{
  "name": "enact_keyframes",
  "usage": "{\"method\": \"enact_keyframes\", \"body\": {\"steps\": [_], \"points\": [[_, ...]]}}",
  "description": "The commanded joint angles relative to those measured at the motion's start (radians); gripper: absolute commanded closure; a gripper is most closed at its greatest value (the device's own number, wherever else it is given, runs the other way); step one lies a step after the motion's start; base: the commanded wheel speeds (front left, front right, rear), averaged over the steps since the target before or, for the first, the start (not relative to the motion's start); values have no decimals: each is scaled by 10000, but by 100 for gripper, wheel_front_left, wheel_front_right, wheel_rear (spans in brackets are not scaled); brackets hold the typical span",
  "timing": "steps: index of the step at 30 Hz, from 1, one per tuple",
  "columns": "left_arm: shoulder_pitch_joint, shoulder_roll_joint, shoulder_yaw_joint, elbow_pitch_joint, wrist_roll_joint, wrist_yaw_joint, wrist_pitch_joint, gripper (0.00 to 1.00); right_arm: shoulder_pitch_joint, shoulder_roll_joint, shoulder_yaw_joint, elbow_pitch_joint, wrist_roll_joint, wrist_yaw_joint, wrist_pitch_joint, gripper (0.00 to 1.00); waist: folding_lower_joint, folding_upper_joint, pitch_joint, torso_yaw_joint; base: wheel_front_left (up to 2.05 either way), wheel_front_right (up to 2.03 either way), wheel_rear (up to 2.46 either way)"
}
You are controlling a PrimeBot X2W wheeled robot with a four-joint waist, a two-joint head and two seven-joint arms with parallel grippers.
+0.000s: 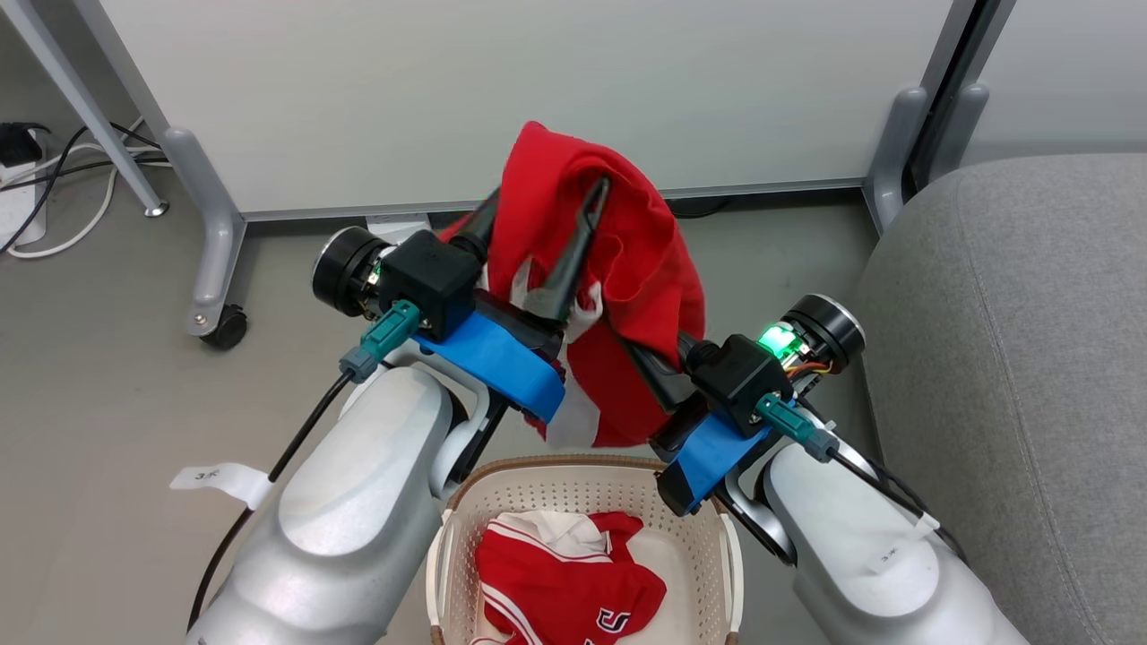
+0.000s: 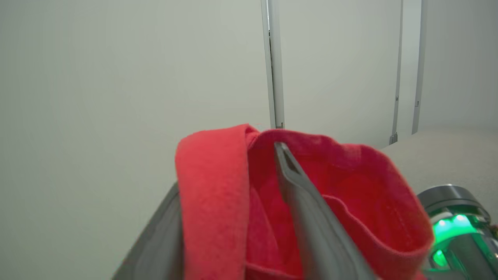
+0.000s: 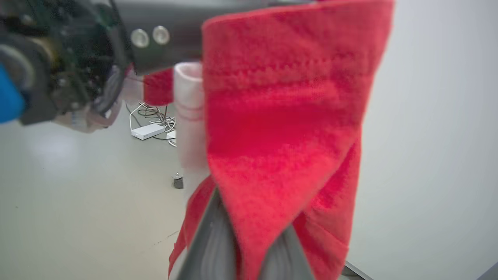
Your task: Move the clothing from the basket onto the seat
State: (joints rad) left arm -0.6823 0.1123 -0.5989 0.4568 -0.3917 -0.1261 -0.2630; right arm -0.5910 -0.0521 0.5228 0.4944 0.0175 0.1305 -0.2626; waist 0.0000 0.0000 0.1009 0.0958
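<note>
One piece of the clothing, a red garment (image 1: 627,269) with white trim, hangs in the air above the basket (image 1: 721,537). My left gripper (image 1: 547,193) is open, its two fingers spread apart inside the fabric; one dark finger (image 2: 303,202) shows in front of the cloth and the other is draped over. My right gripper (image 1: 650,363) is shut on the garment's lower part, the cloth (image 3: 280,116) rising from between its fingertips (image 3: 212,233). A second red and white garment (image 1: 564,582) with lettering lies in the basket. The grey seat (image 1: 1013,358) stands at the right.
White partition panels stand behind, on grey feet with a caster (image 1: 224,327). Cables and a power strip (image 1: 18,197) lie on the floor at the far left. Another panel foot (image 1: 901,152) stands close to the seat's corner.
</note>
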Motion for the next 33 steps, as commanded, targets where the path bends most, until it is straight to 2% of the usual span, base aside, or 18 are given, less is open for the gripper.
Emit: {"method": "enact_keyframes", "body": {"steps": [1, 17, 23, 33], "points": [[-59, -1, 23, 46, 103, -61, -27, 0, -59, 28, -23, -58, 10, 5, -35, 100, 0, 0, 11, 2, 0, 0, 0], [44, -17, 371, -32, 590, -58, -27, 0, 159, 24, -520, -310, 240, 5, -35, 100, 0, 0, 266, -150, 0, 0, 0], [279, 2, 377, -199, 774, -52, -26, 0, 295, -10, -1031, -663, 132, 5, -35, 100, 0, 0, 522, -501, 0, 0, 0], [453, 5, 85, -316, 990, -61, -27, 0, 835, -477, -2077, -1495, -18, 5, -36, 100, 0, 0, 868, -1280, 0, 0, 0]]}}
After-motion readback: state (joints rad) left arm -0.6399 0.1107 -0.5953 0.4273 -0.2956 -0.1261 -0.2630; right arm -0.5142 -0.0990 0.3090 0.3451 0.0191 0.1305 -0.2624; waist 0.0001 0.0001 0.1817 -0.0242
